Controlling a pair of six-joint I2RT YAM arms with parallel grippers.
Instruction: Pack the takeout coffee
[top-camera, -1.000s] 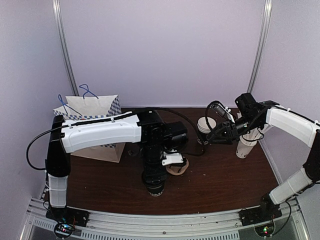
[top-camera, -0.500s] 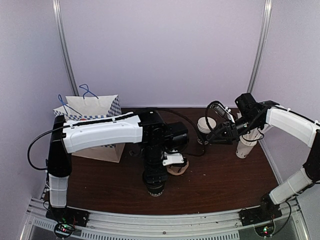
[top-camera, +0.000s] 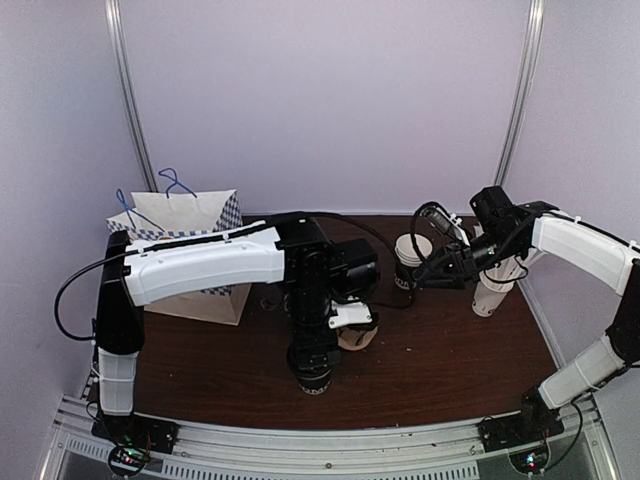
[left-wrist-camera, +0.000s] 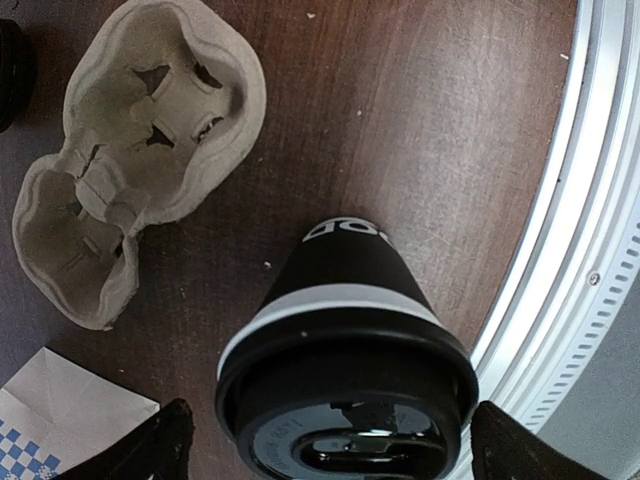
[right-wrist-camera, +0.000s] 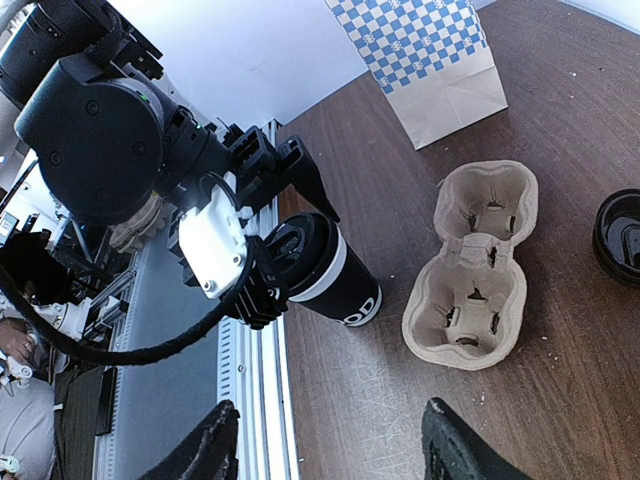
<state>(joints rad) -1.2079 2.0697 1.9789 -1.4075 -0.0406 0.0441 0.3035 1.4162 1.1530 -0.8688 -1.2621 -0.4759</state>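
Seen from the top, the left gripper (top-camera: 311, 362) points straight down over the coffee (top-camera: 312, 381), which stands on the table (top-camera: 450, 350) directly beneath it. A carrier (top-camera: 360, 338) lies just to that gripper's right and a bag (top-camera: 190, 215) stands well off to its left. The right gripper (top-camera: 425, 272) hangs above the table farther back, near a white cup (top-camera: 412, 248); its jaws cannot be read from here. In the left wrist view the coffee (left-wrist-camera: 345, 400) sits upright between the fingers (left-wrist-camera: 150, 450), its lid (left-wrist-camera: 350, 440) facing the camera. The jaws are spread wider than the lid, with a gap showing on one side, so the cup is released rather than clamped. The carrier (left-wrist-camera: 130, 160) lies beyond the cup, apart from it. In the right wrist view the right gripper (right-wrist-camera: 330, 455) has its jaws parted wide over bare table, grasping nothing. Ahead of it the left gripper (right-wrist-camera: 300, 235) straddles the top of the coffee (right-wrist-camera: 335, 285), with the carrier (right-wrist-camera: 470, 265) just beside the cup and the bag (right-wrist-camera: 430, 60) farther off.
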